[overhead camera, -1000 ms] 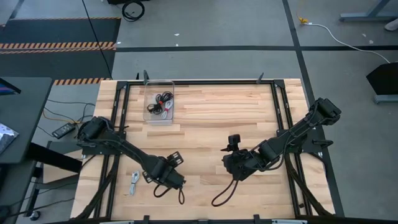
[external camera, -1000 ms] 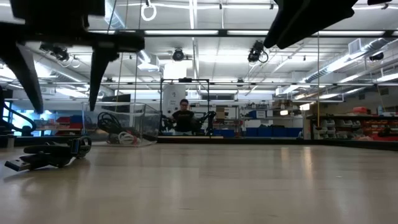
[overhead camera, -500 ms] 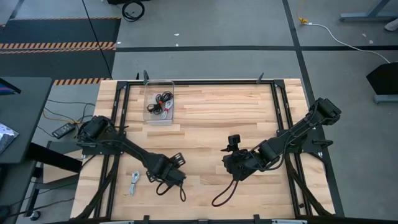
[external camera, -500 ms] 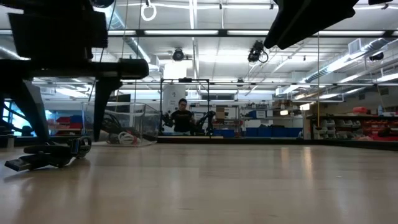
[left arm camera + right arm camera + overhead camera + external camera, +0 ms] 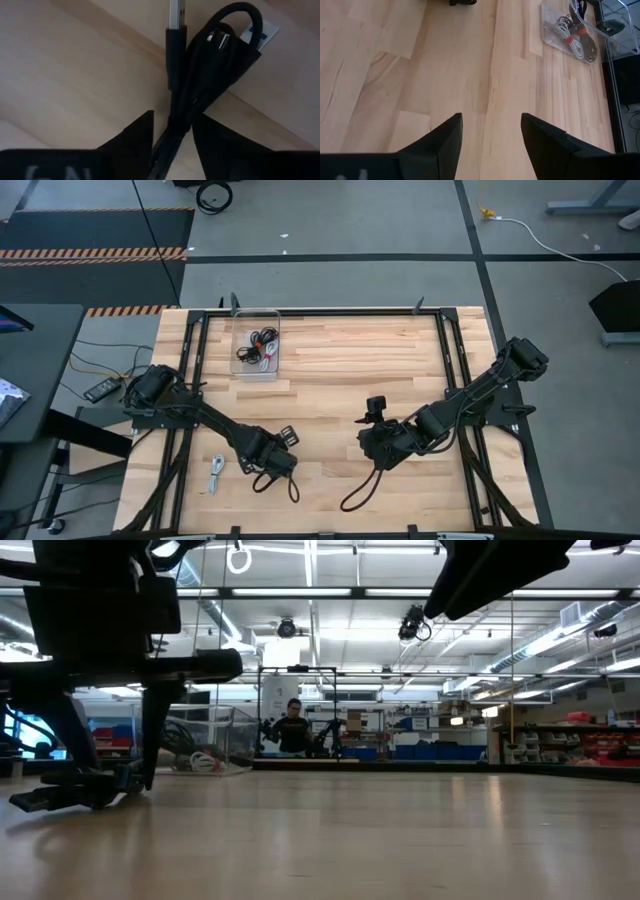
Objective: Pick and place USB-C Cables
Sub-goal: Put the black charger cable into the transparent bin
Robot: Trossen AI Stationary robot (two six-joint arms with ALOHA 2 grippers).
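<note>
A black coiled USB-C cable bundle (image 5: 291,488) (image 5: 220,45) lies flat on the wooden table near its near edge. My left gripper (image 5: 268,468) (image 5: 172,117) is down over it, open, with one finger on each side of the bundle's narrow middle. A silvery-white bundle (image 5: 216,473) lies on the table to the left of it. More bundles, one red-tied, lie in the clear bin (image 5: 243,360) (image 5: 555,40) at the far left. My right gripper (image 5: 378,450) (image 5: 490,125) waits open over bare wood at the table's middle. My left gripper comes at the black bundle from above, pointing down, its fingers (image 5: 137,140) standing across the bundle's narrow middle (image 5: 175,125). I cannot tell whether the fingers touch the cable. The bundle lies on the table, its looped end (image 5: 240,15) beyond the fingertips.
A black cable (image 5: 357,492) hangs in a loop from the right arm, above the table. Black frame rails (image 5: 450,350) run along the table's sides. A person (image 5: 293,725) stands far off in the room behind.
My left gripper has come down over the black bundle and shifted a little toward the table's middle, so its fingers now reach the table on either side of the cable. The bundle has stayed where it was.
</note>
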